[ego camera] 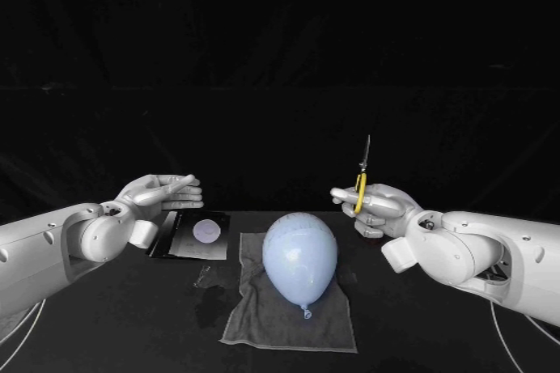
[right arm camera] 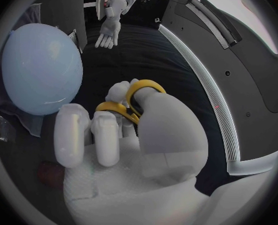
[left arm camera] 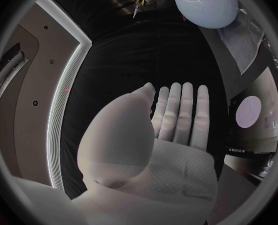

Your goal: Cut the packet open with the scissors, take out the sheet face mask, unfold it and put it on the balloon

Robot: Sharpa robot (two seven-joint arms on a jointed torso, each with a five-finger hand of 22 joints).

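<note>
Head view first - my left arm comes in low with its forearm roughly level, and the left hand (ego camera: 163, 192) hangs above the black table (ego camera: 105, 324), near the far end of the packet (ego camera: 198, 234). From the left wrist camera I see that hand flat, fingers stretched out straight and lying side by side, thumb alongside them, nothing in the palm. It doesn't look to be touching the packet.

That packet lies flat on the table - dark, with a pale oval on its face - just beside the edge of the grey cloth (ego camera: 263, 328) on my left side.

My right arm is bent up at about the same height on the other side. The right hand (ego camera: 374, 207) is raised and wrapped around the scissors (ego camera: 363, 175). The wrist camera shows the thumb through one yellow loop and the other fingers curled against the handles. The blades point straight up and read as one thin line, so they look closed.

Between the two hands the pale blue balloon (ego camera: 300, 256) rests lengthwise on the cloth, its knot towards me. Neither hand touches it.
</note>
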